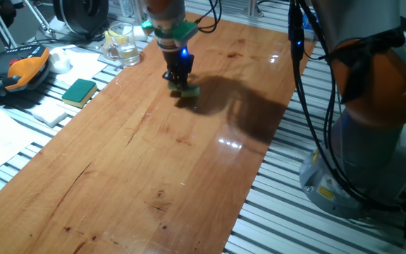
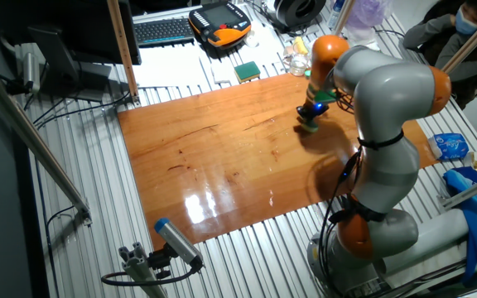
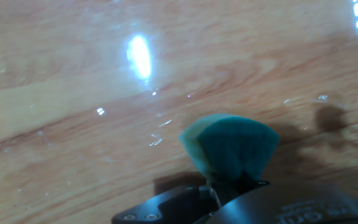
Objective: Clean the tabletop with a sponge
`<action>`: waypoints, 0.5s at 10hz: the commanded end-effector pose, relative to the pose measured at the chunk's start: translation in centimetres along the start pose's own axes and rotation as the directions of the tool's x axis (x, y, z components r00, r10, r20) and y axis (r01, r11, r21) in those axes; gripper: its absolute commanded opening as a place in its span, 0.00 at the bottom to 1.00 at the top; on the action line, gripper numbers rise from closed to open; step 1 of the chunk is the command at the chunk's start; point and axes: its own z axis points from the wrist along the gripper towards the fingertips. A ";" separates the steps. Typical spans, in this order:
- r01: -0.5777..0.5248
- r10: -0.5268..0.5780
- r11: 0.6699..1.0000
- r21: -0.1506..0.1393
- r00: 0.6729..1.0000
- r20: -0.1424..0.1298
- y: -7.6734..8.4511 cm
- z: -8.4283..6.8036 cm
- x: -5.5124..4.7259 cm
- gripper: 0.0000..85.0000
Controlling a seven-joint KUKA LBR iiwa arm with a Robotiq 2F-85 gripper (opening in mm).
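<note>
The tabletop (image 1: 154, 155) is a long glossy reddish-brown wooden board, also seen in the other fixed view (image 2: 214, 165) and the hand view (image 3: 73, 93). My gripper (image 1: 180, 83) stands upright over its far end, shut on the small teal-green sponge (image 1: 186, 89). The sponge's underside rests on or just above the wood. In the other fixed view the gripper (image 2: 310, 117) and sponge (image 2: 310, 125) are at the board's far right part. The hand view shows the sponge (image 3: 230, 147) squeezed between the dark fingers, with small wet streaks on the wood beside it.
A flat rectangular green sponge (image 1: 80, 91) lies on the ribbed metal frame left of the board. A glass jug (image 1: 123, 44) stands at the far left edge. An orange teach pendant (image 1: 20, 70) lies further left. The robot base (image 1: 358, 141) stands on the ribbed metal frame at right.
</note>
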 end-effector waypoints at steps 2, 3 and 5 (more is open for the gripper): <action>-0.005 0.005 1.000 -0.001 1.000 0.008 0.4 0.3 -0.1 0.20; -0.013 0.013 1.000 -0.002 1.000 0.012 0.8 0.5 0.0 0.20; -0.046 0.046 0.999 -0.009 0.999 0.022 2.2 0.9 0.1 0.20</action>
